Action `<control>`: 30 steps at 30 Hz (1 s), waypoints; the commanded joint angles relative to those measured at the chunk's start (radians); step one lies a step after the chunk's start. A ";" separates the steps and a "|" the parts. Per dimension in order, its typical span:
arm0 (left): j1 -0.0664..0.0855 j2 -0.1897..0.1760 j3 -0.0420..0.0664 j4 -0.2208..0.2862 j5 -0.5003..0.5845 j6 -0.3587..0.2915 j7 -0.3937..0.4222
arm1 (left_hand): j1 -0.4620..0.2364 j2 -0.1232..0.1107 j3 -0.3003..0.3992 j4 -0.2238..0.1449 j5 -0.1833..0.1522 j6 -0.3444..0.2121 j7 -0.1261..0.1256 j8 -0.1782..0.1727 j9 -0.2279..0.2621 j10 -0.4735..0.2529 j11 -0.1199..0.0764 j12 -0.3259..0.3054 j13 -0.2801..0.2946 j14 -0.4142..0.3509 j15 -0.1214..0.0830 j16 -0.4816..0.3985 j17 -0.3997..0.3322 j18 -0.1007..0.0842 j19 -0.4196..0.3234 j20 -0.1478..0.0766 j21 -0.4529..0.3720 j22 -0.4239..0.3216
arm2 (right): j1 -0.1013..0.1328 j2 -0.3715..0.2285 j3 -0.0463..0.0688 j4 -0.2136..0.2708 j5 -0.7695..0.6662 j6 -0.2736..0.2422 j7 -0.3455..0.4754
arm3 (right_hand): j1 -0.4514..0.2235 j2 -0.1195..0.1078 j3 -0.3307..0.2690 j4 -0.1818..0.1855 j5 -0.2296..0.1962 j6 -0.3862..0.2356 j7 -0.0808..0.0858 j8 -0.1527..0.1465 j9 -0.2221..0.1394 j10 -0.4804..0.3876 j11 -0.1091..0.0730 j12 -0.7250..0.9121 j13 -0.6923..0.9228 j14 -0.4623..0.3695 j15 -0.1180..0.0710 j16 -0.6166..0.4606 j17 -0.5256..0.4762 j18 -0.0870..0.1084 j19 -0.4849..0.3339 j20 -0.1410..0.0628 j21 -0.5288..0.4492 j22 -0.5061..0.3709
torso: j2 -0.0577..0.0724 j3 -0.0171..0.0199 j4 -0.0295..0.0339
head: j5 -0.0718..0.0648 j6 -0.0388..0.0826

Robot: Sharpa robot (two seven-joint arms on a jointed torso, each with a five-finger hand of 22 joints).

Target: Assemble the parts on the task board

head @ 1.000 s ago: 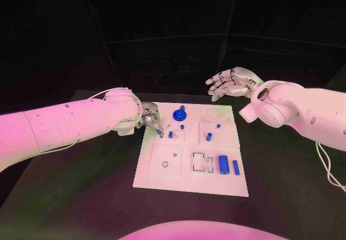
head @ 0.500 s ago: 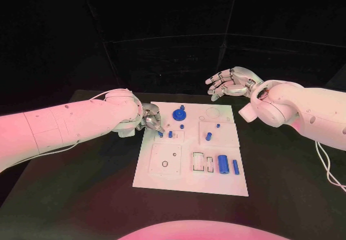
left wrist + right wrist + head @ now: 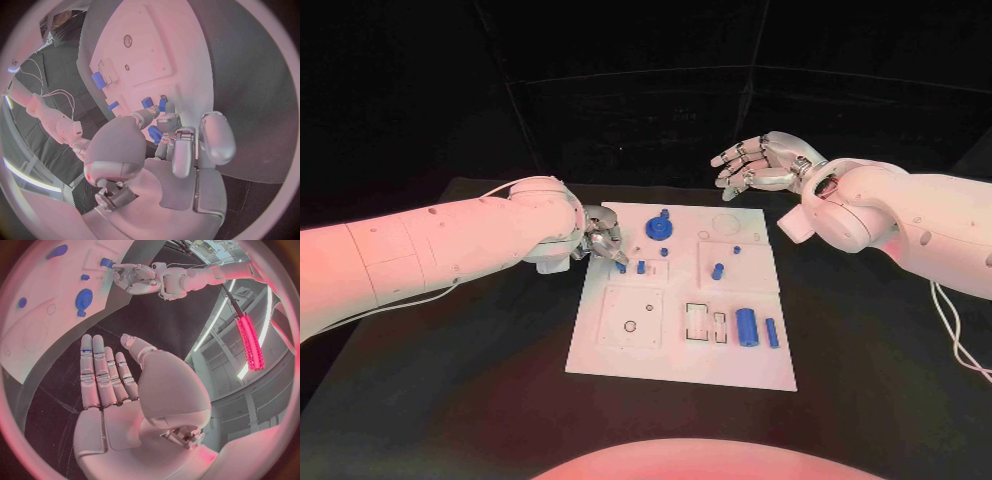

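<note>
**Left hand brings a blue peg to the board's left edge; right hand idle**

Change over the last second: almost none. The left hand (image 3: 599, 240) stayed at the left edge of the task board (image 3: 678, 370), shifting only a touch toward the board; the right hand (image 3: 764, 163) has not moved. My read: the left hand is in the slow final alignment before seating its part, so the insertion is not yet done.

Left hand: fingers bunched together, pinching a small blue peg (image 3: 155, 134) at the fingertips (image 3: 167, 120). The peg hangs just over the board's left side, near two other small pegs; I cannot tell whether it touches the board yet.

Right hand: fingers apart and slightly curled, nothing in it, held in the air beyond the board's far right corner, well apart from every part.

Count on the board, head view:
- 1 round blue disc with a knob (image 3: 658, 231), far middle.
- 4 small pegs: one upright (image 3: 640, 267), two tiny (image 3: 664, 252), one tilted (image 3: 717, 271).
- 1 thick blue cylinder (image 3: 747, 327) and 1 thin blue bar (image 3: 772, 333) just beside it, near right.
- 1 peg in the left hand.

Several outlined slots look unfilled, so most of the assembly seems left to do.
</note>
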 commanded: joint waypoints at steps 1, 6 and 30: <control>-0.001 -0.001 -0.001 0.000 0.003 0.026 -0.019 | 0.004 0.003 0.120 -0.116 0.006 0.004 -0.006 0.003 0.001 0.006 -0.002 0.000 0.000 0.104 -0.005 0.003 0.263 0.004 0.008 -0.003 0.005 0.000 | 0.002 0.000 0.001 0.000 0.000 0.007 0.009 | 0.004 0.003 -0.002 -0.005 0.006 -0.006 0.092 0.007 0.002 -0.006 0.001 0.007 -0.001 -0.007 -0.001 0.004 -0.001 -0.007 0.008 -0.001 -0.004 -0.002 | 0.000 0.0003 -0.0009 | 0.000 -0.002; -0.001 -0.002 -0.001 0.004 0.003 0.044 -0.026 | 0.003 0.002 0.122 -0.115 0.010 0.005 -0.007 0.005 0.001 0.007 -0.002 -0.001 -0.002 0.104 -0.005 0.003 0.263 0.004 0.008 -0.003 0.004 0.000 | 0.002 -0.001 0.001 0.000 0.000 0.008 0.009 | 0.004 0.003 -0.002 -0.005 0.006 -0.006 0.092 0.007 0.002 -0.006 0.001 0.007 -0.001 -0.007 -0.001 0.004 -0.001 -0.007 0.008 -0.001 -0.004 -0.002 | 0.000 0.0002 0.0005 | -0.001 -0.002; -0.001 0.007 -0.001 -0.009 0.012 0.057 -0.034 | -0.017 -0.010 0.136 -0.099 0.086 0.009 -0.010 0.018 0.001 0.014 -0.005 -0.008 -0.009 0.104 -0.008 0.003 0.263 0.004 0.009 -0.006 0.005 0.003 | 0.002 0.003 0.001 -0.003 0.000 0.011 0.010 | 0.005 0.003 -0.003 -0.007 0.006 -0.008 0.092 0.010 0.002 -0.007 0.001 0.010 -0.005 -0.008 0.000 0.006 -0.003 -0.007 0.009 -0.001 -0.006 -0.003 | -0.001 0.0008 -0.0013 | 0.001 -0.002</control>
